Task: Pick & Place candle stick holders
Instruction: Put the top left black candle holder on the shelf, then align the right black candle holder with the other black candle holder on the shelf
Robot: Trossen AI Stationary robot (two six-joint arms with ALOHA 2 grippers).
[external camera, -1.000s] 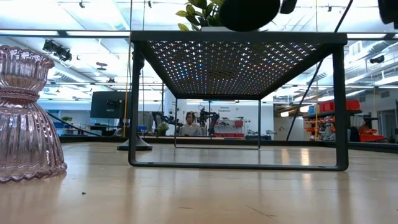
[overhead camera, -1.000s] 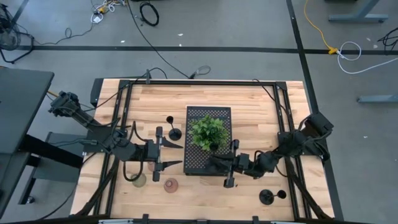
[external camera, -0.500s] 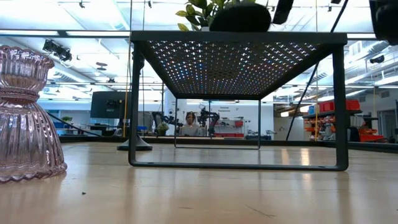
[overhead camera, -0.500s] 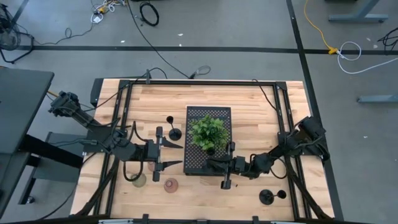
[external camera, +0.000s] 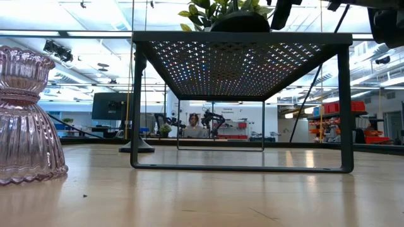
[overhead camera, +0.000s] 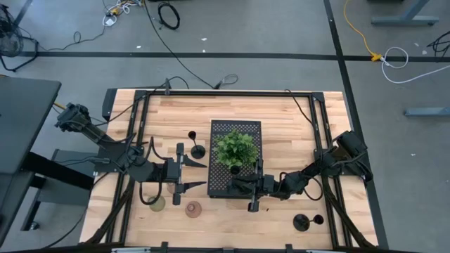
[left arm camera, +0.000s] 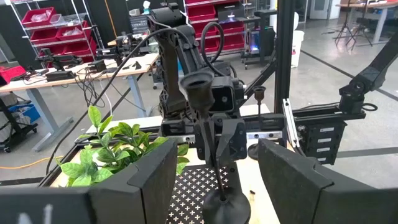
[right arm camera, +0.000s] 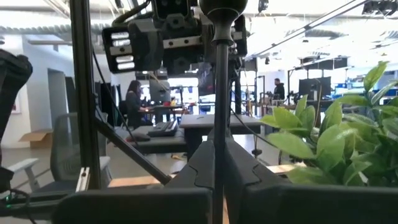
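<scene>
The wooden table [overhead camera: 281,112] carries a black perforated tray [overhead camera: 219,180] on legs, with a green plant [overhead camera: 235,147] standing on top of it. Both arms reach toward the tray from opposite sides. The right gripper [overhead camera: 241,185] sits over the tray's near right part, just beside the plant, its fingers clamped on the thin stem of a black candle holder [overhead camera: 235,170]; the right wrist view shows that stem [right arm camera: 218,99] upright between the closed fingers, and the left wrist view shows the holder's round base [left arm camera: 226,205] down on the perforated top. The left gripper [overhead camera: 197,175] waits just left of the tray with its fingers spread apart, holding nothing.

Another black holder [overhead camera: 198,150] stands on the table by the tray's left edge, and one more [overhead camera: 302,223] near the front right. A pink holder [overhead camera: 193,209] and an olive-green holder [overhead camera: 157,204] stand close together at the front left.
</scene>
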